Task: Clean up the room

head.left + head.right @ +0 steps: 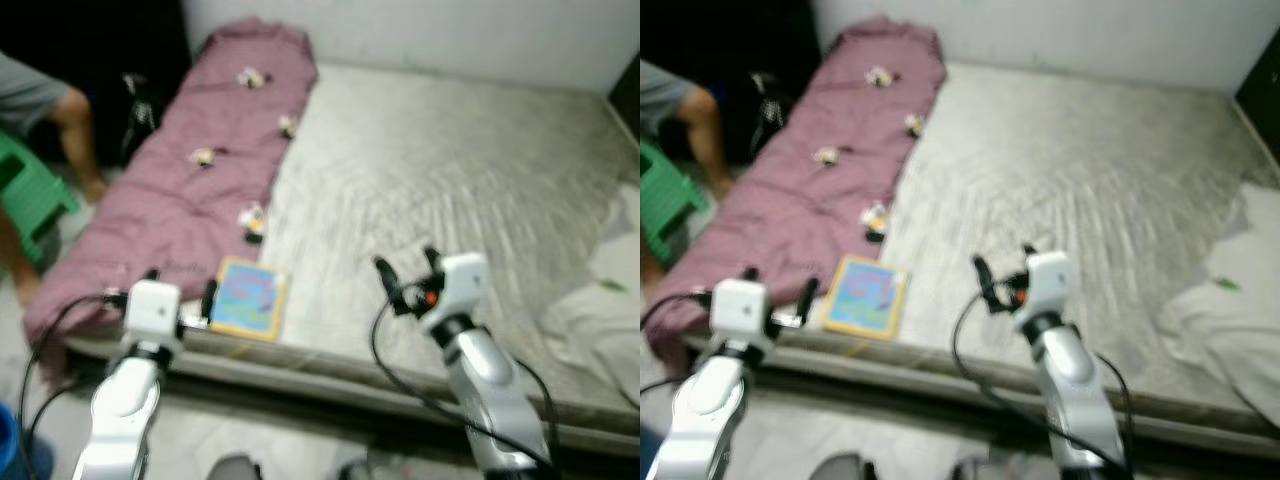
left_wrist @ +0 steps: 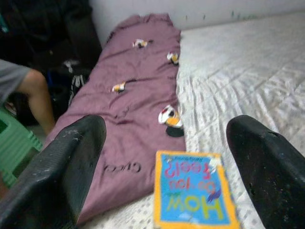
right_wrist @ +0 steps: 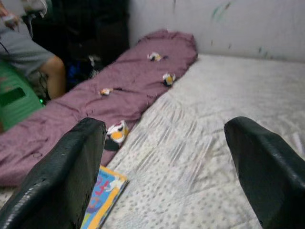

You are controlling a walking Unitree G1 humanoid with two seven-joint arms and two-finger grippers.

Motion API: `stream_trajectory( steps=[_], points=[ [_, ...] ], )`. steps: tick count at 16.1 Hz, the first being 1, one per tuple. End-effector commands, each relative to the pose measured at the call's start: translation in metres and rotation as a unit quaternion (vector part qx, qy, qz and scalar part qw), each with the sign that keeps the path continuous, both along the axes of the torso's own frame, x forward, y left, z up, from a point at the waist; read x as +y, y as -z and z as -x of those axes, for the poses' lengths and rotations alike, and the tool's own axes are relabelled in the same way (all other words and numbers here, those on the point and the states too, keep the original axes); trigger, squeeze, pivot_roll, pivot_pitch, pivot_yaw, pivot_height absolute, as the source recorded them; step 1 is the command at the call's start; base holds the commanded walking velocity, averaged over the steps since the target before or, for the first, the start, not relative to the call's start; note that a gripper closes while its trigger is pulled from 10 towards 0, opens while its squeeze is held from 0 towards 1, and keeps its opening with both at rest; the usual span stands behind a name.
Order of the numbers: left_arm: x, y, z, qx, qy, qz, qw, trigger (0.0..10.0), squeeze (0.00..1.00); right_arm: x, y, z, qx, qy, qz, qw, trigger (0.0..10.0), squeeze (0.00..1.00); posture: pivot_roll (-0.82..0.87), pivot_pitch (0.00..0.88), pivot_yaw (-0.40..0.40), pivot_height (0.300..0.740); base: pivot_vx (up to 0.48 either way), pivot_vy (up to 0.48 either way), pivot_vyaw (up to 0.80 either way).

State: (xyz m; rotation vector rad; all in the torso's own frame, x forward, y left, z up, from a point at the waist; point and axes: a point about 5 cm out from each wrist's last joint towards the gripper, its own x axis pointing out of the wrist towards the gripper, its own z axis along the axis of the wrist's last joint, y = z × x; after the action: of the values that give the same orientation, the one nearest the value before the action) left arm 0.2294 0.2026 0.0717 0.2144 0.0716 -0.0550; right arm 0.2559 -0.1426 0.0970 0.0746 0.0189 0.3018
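Mattress (image 1: 440, 180): pale grey-white sheet with a fine speckled/dotted print. Blanket (image 1: 190, 190): dusty mauve-purple, scattered small motifs in white, orange and black, plus dark lettering near its lower edge. Book (image 2: 190, 193): bright blue cover, orange-yellow border, title in yellow and pink letters. Left gripper (image 2: 167, 176) and right gripper (image 3: 164, 171): matte black fingers, white wrist housings, silver arms, black cables; a red spot sits on the right wrist. Crumpled cloth (image 1: 600, 300): off-white with a small green mark. Stool (image 1: 30, 195): green plastic. Person (image 3: 28, 52): grey shorts. Wall (image 3: 214, 24): pale grey-white with faint green smudges.
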Motion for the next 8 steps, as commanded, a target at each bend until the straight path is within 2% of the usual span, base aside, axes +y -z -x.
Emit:
stream_trajectory(
  steps=[1,8],
  points=[
    [-0.0044,-0.0019,-0.0031,-0.006,0.006,0.005,1.000,10.0,0.00,-0.0085,-0.0005,0.0008,0.000,0.012,0.007,1.000,10.0,0.00,-0.03,0.034,-0.015,0.740,0.000,-0.345,0.00],
    [-0.0074,-0.0022,-0.0058,-0.009,0.008,0.007,1.000,10.0,0.00,-0.0116,-0.0014,-0.0009,0.000,0.023,0.001,1.000,10.0,0.00,-0.04,0.027,-0.017,0.740,0.000,-0.346,0.00]
  ],
)
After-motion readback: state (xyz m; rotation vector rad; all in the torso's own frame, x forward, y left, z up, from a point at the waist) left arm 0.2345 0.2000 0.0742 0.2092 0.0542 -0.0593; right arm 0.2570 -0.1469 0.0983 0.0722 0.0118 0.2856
